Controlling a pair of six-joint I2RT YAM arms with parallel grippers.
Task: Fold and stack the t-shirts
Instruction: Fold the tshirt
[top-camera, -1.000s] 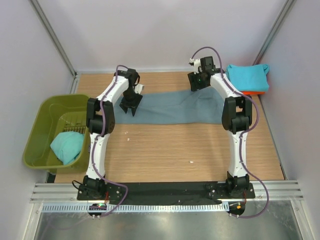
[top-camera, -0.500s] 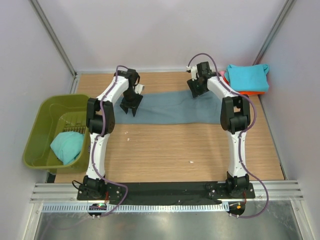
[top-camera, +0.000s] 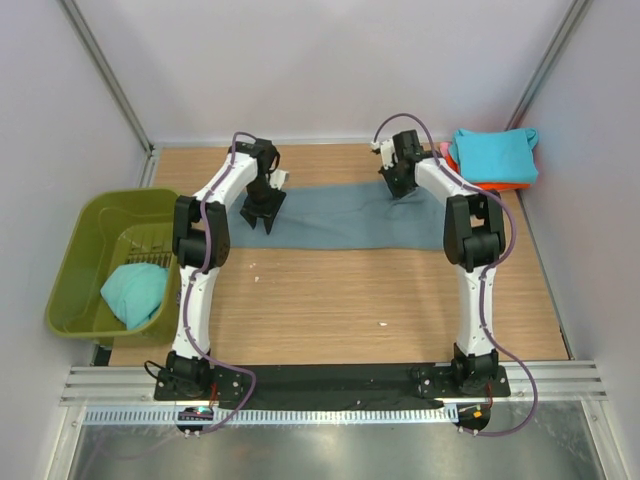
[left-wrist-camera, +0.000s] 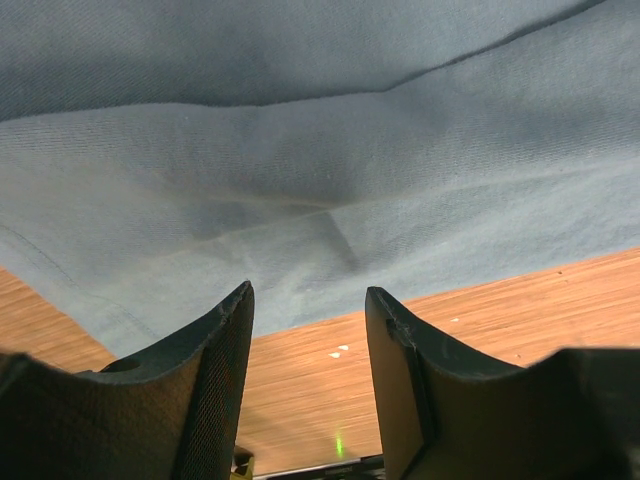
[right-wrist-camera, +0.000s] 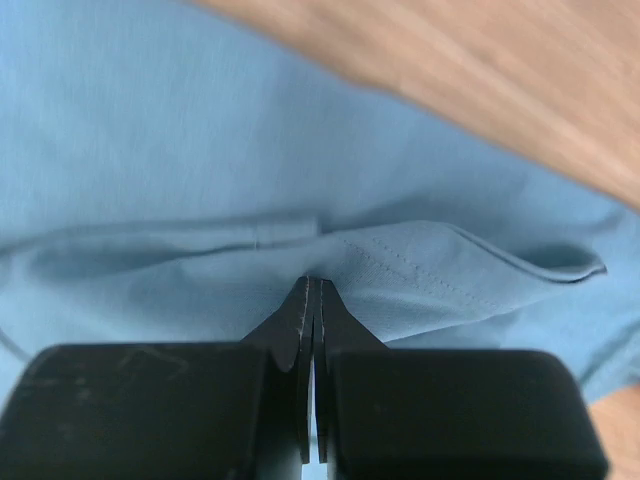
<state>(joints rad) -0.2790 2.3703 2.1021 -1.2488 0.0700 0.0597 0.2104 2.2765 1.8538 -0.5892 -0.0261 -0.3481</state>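
A large slate blue-grey t-shirt (top-camera: 350, 215) lies folded into a long strip across the back of the table. My left gripper (top-camera: 262, 213) hovers open over the strip's left end. In the left wrist view its fingers (left-wrist-camera: 215, 360) straddle the near hem of the cloth (left-wrist-camera: 320, 150), with bare wood between them. My right gripper (top-camera: 400, 186) is at the strip's far edge, right of centre. In the right wrist view the gripper (right-wrist-camera: 313, 285) is shut, pinching a raised fold of the blue-grey cloth (right-wrist-camera: 200, 130).
A folded turquoise t-shirt (top-camera: 495, 153) tops an orange one (top-camera: 503, 186) at the back right corner, with a pink edge (top-camera: 443, 150) showing. An olive-green tub (top-camera: 80, 225) at the left edge holds a crumpled turquoise t-shirt (top-camera: 133, 293). Walls enclose the table.
My right gripper moved toward the front and down onto the shirt's far edge and closed on a fold of it. The left arm stayed still.
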